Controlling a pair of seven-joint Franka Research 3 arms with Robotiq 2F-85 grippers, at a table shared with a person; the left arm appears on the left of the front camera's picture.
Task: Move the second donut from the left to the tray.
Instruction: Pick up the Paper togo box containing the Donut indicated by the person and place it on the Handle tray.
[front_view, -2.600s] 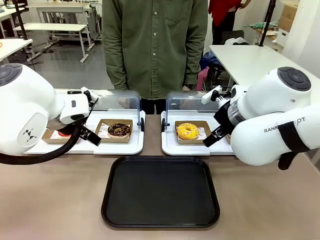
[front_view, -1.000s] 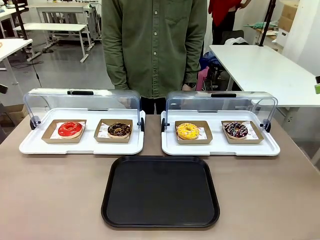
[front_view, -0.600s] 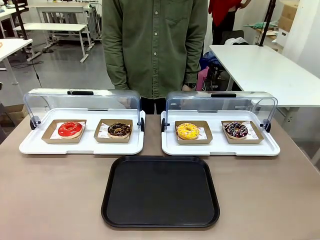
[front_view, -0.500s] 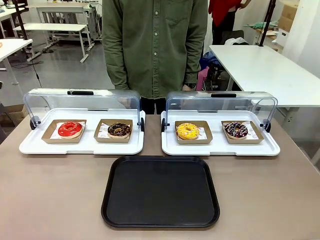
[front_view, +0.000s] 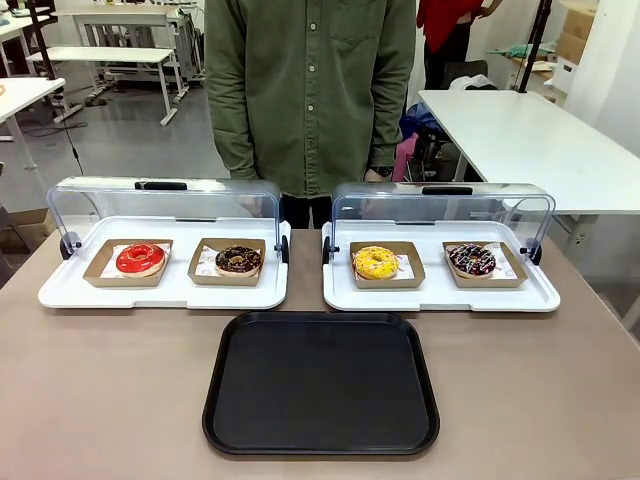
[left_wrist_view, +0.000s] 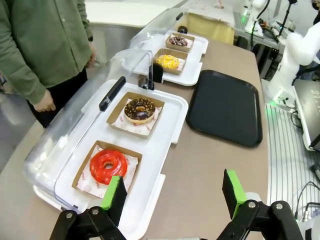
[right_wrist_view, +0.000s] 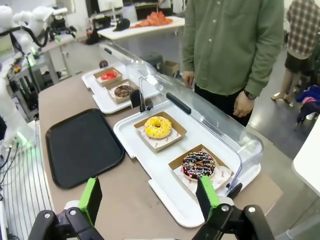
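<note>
The second donut from the left (front_view: 238, 260) is chocolate-brown with light sprinkles. It lies in a shallow cardboard box on the left white tray, beside a red-iced donut (front_view: 140, 258). The black tray (front_view: 320, 385) lies flat at the table's near middle with nothing on it. In the left wrist view my left gripper (left_wrist_view: 175, 192) hangs open above the table's left end, short of the red donut (left_wrist_view: 108, 166), with the chocolate donut (left_wrist_view: 139, 109) farther on. My right gripper (right_wrist_view: 149, 197) is open too, high above the right end near the drizzled donut (right_wrist_view: 198, 164).
Two white trays (front_view: 165, 295) (front_view: 440, 298) stand side by side with their clear domed lids (front_view: 165, 200) raised. The right one holds a yellow donut (front_view: 375, 262) and a dark drizzled donut (front_view: 472, 259). A person in a green shirt (front_view: 310, 90) stands at the far edge.
Both arms have pulled back from over the white trays and left the front view. Over the last second nothing on the table has moved.
</note>
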